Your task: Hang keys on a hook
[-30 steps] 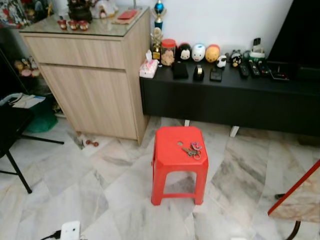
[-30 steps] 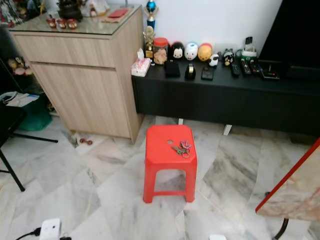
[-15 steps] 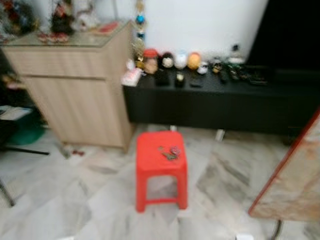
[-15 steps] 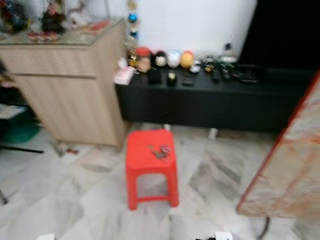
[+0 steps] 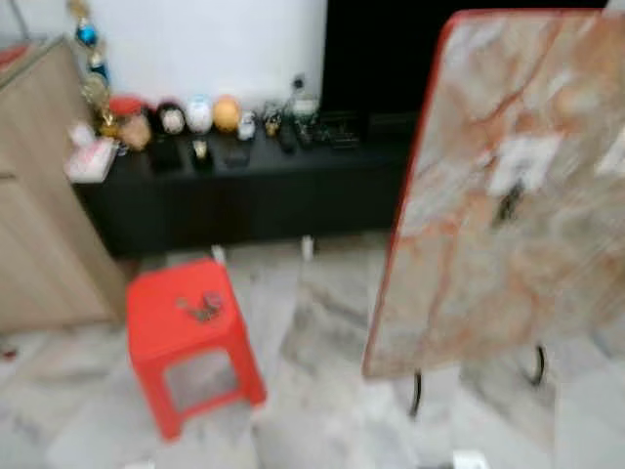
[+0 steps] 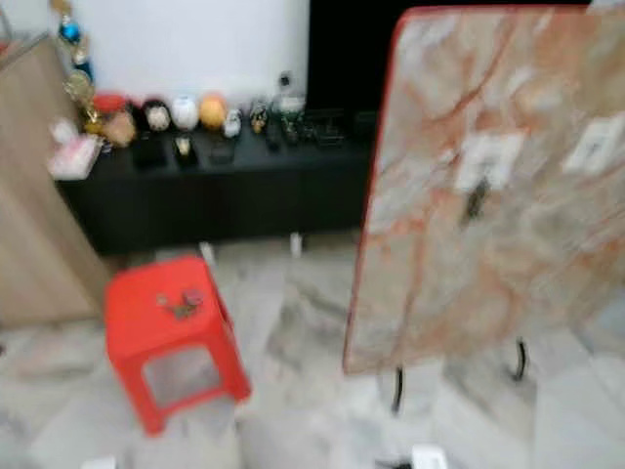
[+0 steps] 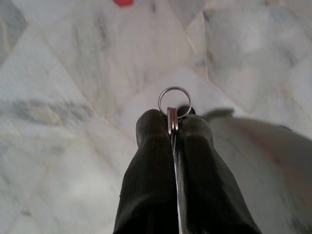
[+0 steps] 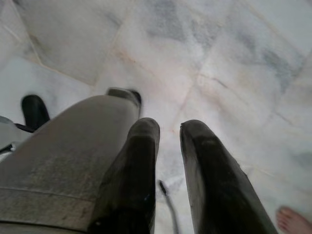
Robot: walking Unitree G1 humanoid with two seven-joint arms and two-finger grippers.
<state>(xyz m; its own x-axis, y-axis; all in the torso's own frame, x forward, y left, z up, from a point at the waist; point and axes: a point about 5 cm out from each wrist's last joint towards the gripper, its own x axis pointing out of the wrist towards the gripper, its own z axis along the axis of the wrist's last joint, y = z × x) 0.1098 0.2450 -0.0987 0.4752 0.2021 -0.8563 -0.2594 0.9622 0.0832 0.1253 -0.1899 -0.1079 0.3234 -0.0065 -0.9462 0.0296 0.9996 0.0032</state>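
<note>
Gripping the keys (image 7: 174, 114) clenched in my left gripper (image 7: 171, 127), ring poking past the fingertips, I am eyeing the hook (image 5: 508, 202) at upper right of the head view, while my right gripper (image 8: 168, 134) is hanging released.

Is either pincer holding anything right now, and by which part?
The left pincer pinches a key ring at its lower edge, with the loop sticking out past the fingertips. The right pincer holds nothing.
</note>
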